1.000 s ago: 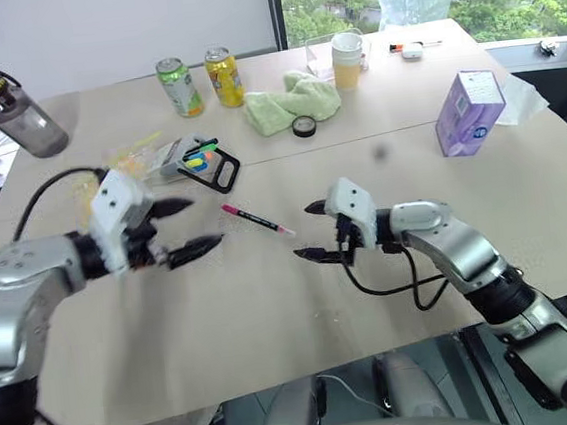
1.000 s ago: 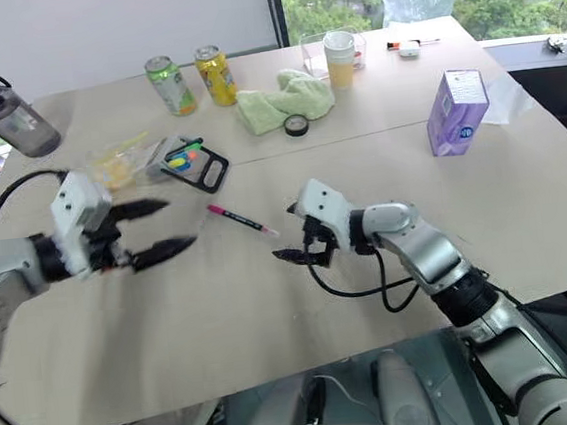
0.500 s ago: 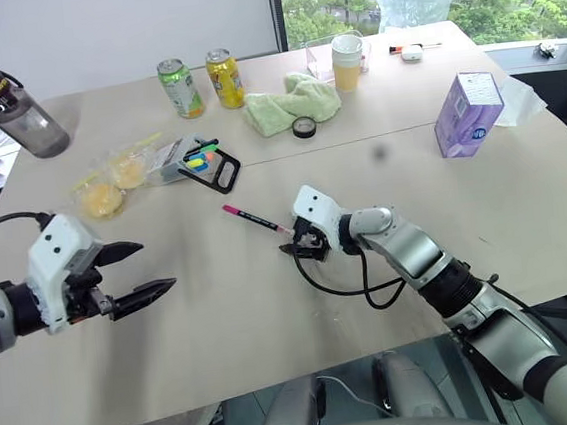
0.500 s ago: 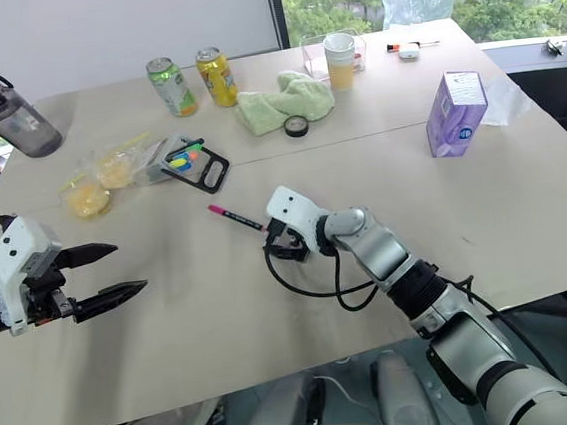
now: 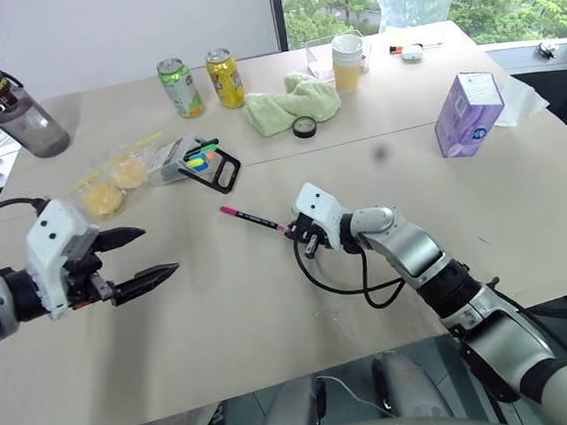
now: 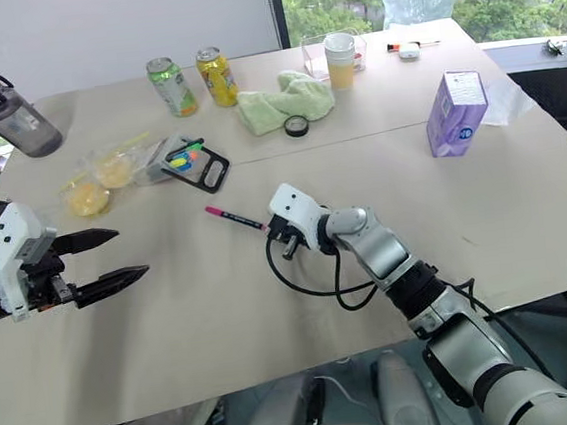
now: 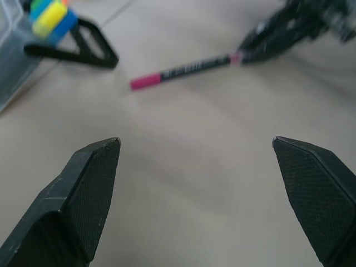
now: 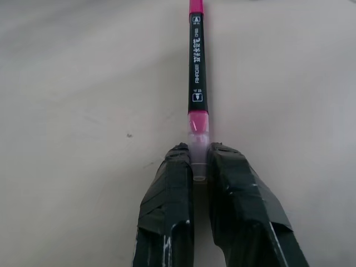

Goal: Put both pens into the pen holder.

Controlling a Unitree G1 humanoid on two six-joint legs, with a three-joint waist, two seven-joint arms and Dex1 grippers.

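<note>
Right gripper has the pink pen by its tip!
Its jaws are clenched on the pen's pale end, and the pen lies flat on the table, pointing toward the pen holder, which lies tipped over near the left edge with bright markers showing. Left gripper hovers well apart, jaws spread wide and gripping nothing.

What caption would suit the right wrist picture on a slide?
Right tool shut on the clear end of the pink pen, which lies on the table.
</note>
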